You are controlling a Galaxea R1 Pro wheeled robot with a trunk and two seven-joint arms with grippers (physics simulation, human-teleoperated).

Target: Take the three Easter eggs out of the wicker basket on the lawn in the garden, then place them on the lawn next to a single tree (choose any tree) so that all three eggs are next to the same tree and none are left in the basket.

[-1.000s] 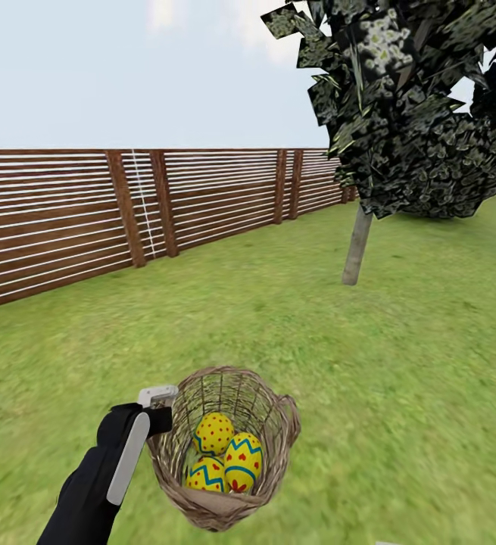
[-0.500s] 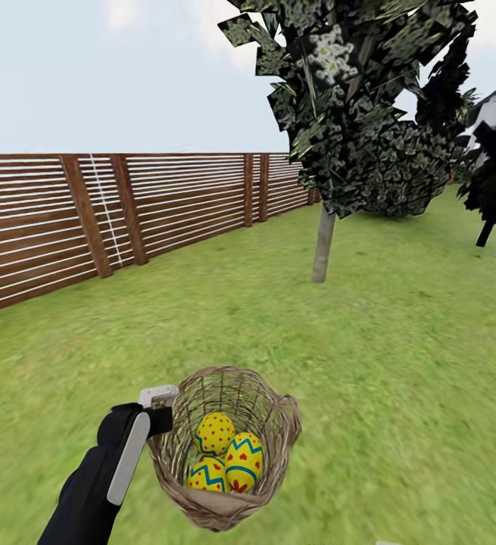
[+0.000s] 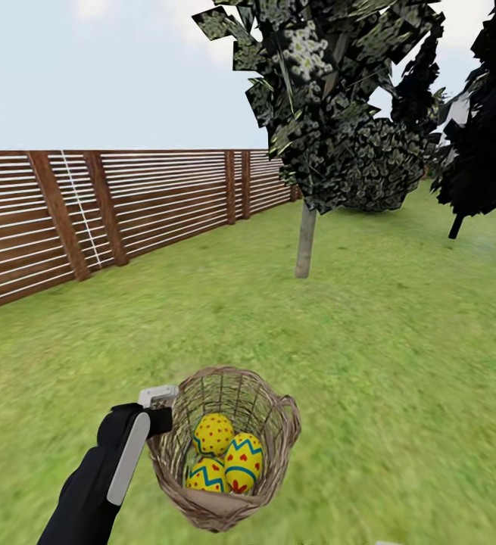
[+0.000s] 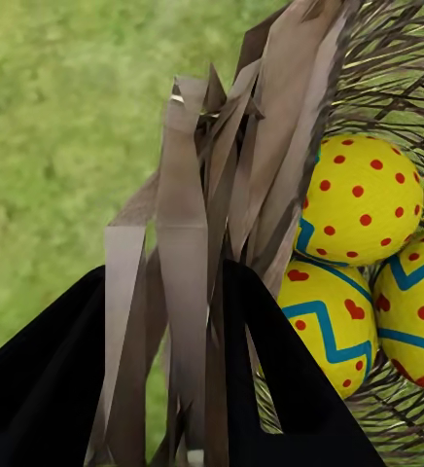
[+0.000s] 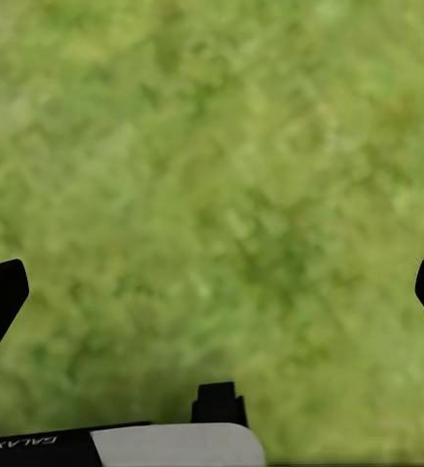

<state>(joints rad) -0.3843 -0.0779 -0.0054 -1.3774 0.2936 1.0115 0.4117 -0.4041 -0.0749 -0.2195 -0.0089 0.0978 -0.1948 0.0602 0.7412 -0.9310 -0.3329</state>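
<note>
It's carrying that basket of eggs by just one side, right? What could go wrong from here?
The left tool pinches only a strip of the wicker basket rim, so the basket could tilt or slip free. The three Easter eggs lie loose inside and might roll out before the tree, still some way ahead.

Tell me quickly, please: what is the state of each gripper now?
Left gripper: shut on the rim of the wicker basket, with the Easter eggs inside.
Right gripper: open, holding nothing, over the lawn.
</note>
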